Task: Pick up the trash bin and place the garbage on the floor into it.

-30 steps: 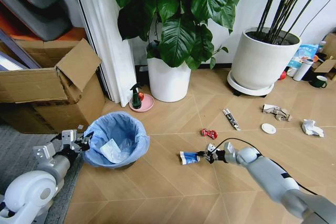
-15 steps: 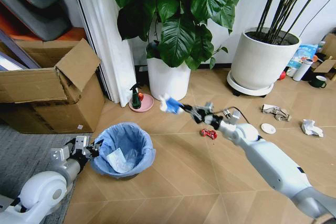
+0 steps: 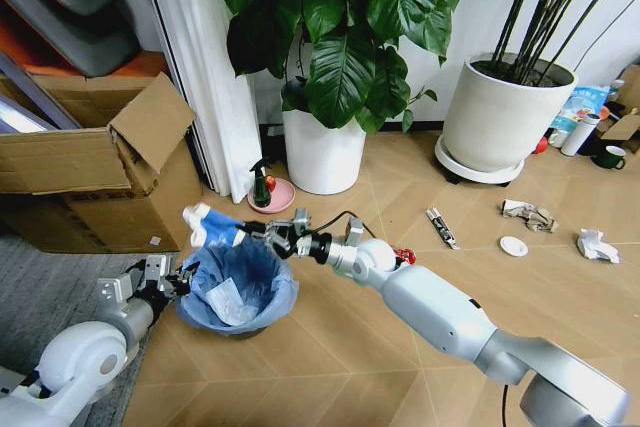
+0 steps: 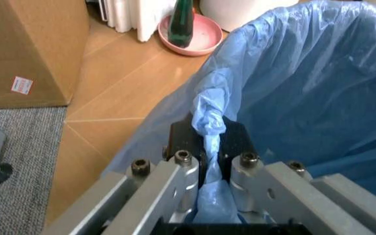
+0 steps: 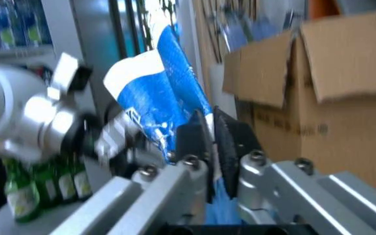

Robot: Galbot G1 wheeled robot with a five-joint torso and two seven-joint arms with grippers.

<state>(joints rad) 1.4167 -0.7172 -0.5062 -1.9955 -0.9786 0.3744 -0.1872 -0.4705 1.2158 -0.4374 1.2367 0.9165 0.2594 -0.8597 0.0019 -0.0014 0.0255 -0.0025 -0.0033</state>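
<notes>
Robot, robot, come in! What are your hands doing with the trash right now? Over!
Left gripper clamped on trash bin rim. Right gripper holds blue-white wrapper above the bin. Nothing blocking. Over.

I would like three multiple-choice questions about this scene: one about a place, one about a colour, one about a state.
1. Where is the blue-white wrapper?
A. Over the trash bin's rim
B. On the floor by the plant pot
C. Inside the cardboard box

2. What colour is the bin's bag?
A. Black
B. Light blue
C. Green

3. What is the left gripper doing?
A. Hanging open
B. Shut on the bin's rim
C. Holding paper

Answers: 1 A, the right gripper holds it above the rim. 2 B, the bag is pale blue. 3 B, its fingers pinch the bagged rim.
</notes>
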